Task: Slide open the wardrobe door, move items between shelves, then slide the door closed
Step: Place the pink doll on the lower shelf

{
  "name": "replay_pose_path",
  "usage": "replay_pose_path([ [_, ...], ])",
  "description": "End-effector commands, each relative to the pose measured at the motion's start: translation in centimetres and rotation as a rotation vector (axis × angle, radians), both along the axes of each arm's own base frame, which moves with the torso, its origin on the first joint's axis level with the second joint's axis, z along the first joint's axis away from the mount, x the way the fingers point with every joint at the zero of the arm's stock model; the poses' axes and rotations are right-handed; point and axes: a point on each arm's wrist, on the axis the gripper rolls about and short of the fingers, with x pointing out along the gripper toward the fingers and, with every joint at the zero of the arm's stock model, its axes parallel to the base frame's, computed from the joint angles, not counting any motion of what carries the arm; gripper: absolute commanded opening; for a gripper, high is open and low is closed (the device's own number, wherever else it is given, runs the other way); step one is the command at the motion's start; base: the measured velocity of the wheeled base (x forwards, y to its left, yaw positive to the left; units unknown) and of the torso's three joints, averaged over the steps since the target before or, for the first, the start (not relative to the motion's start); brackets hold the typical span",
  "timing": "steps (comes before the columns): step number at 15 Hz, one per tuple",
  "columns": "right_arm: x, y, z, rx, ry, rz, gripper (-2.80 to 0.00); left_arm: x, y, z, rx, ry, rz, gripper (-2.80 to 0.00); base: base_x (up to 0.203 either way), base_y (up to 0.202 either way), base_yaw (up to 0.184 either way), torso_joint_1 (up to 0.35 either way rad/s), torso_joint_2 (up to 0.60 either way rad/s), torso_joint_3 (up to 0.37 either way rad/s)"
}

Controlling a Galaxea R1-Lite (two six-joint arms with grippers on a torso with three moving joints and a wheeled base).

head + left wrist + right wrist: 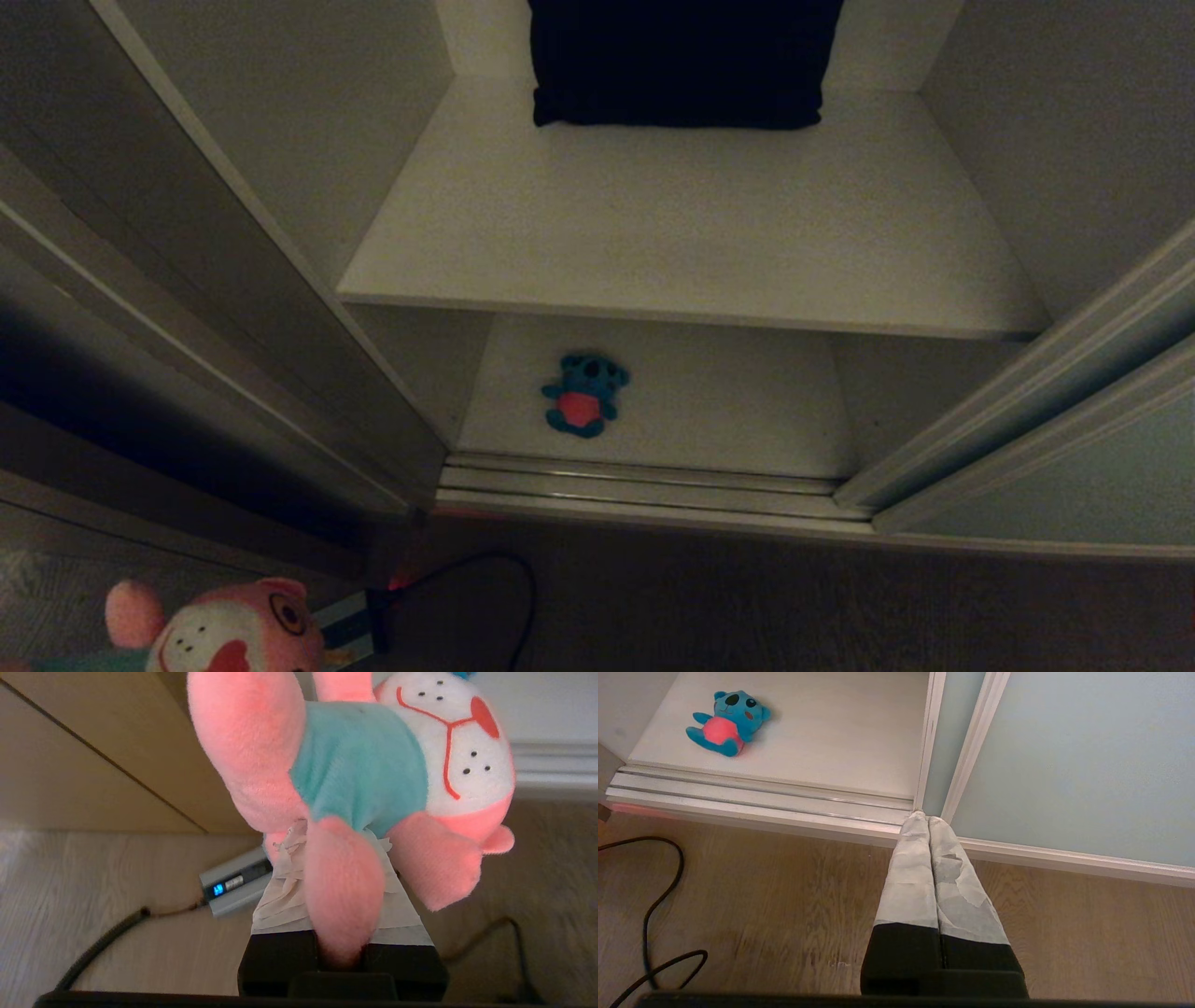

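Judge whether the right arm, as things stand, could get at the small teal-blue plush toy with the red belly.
Probably yes: the teal-blue plush toy lies alone near the front of the lower white shelf, the sliding door is pushed aside, and the right gripper holds nothing, its jaws shut.

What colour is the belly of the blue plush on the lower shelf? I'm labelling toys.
Red belly on the blue plush; clearest in the right wrist view.

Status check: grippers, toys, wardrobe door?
Left gripper shut on pink toy, low outside the wardrobe. Right gripper shut, empty, parked by the door. Door open; blue toy on lower shelf. Upper shelf front bare, nothing blocking.
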Motion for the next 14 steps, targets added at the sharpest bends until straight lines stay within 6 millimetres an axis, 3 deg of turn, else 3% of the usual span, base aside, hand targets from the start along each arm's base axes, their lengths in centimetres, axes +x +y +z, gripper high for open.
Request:
replay_pose_path([
  [1,0.03,0.0,-0.08,0.0,0.004,0.001,-2.8,0.68,-0.08,-0.99,0.004,-0.072,-0.026,-2.8,0.0,0.0,0.0,0.0,0.0,0.0],
  [3,0.03,0.0,-0.08,-0.001,0.004,0.001,-2.8,1.05,-0.16,-1.85,0.0,-0.067,-0.058,-2.8,0.0,0.0,0.0,0.0,0.0,0.0],
  [14,0.03,0.0,-0.08,0.0,0.004,0.001,-2.8,1.06,-0.16,-1.84,-0.01,-0.07,-0.057,-2.8,0.0,0.0,0.0,0.0,0.0,0.0],
])
